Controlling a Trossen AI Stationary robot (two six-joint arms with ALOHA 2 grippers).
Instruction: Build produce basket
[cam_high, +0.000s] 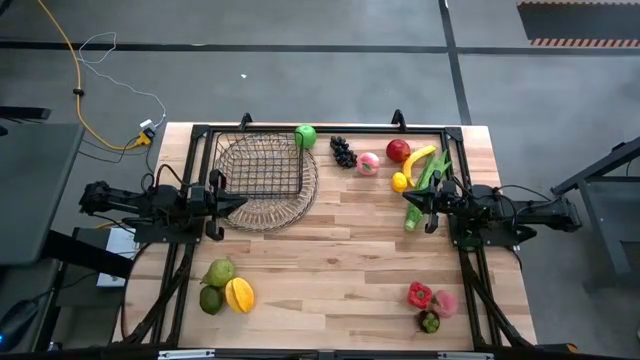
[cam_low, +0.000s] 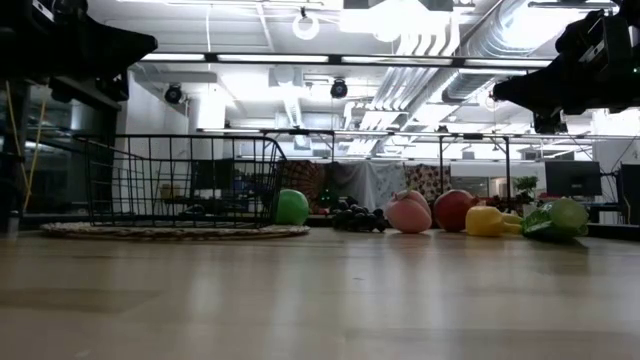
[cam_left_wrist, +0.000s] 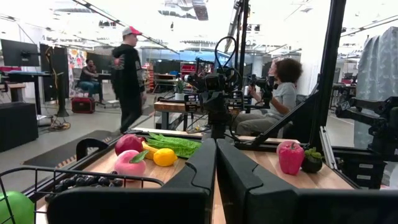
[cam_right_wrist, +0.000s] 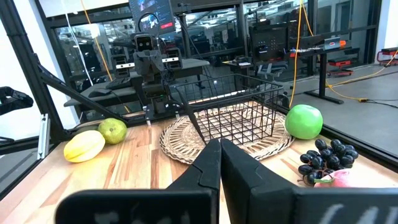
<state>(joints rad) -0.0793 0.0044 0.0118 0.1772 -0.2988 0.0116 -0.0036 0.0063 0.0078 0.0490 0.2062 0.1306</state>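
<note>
Left tool (cam_high: 238, 204) is clenched on nothing, hovering over the near rim of the dark wire-mesh basket (cam_high: 262, 180) on a flat round woven mat, which sits far-left on the light wooden surface (cam_high: 330, 270). Right tool (cam_high: 408, 199) is also clenched and empty, hanging above the long green leafy stalks (cam_high: 428, 180) at far right.

Basket looks empty, so the job is judged barely begun.

Risks from here:
- Left tool sits close over the basket rim; a descent w/o opening could snag the wire and drag or tip it.
- Right tool must open before dropping, else it shoves the stalks into the yellow banana-shaped piece (cam_high: 418, 160) and small yellow lemon (cam_high: 400, 181) touching them.
- Round green apple (cam_high: 305, 136) lies just beside the basket's far rim; a nudge could roll it off the far edge.
- Cluster is tight: dark purple grape bunch (cam_high: 343, 151), pink peach (cam_high: 368, 163), red apple (cam_high: 398, 150), so a wide grasp may catch two.

View diffs: high view shows the near-left group, i.e. green pear (cam_high: 219, 272), green lime-like fruit (cam_high: 211, 299), yellow star-shaped fruit (cam_high: 239, 294), plus near-right red pepper (cam_high: 419, 294), pink piece (cam_high: 445, 302) and dark purple-green piece (cam_high: 429, 321). Low view misses these but shows basket wall height. Left wrist view shows people beyond the surface.
</note>
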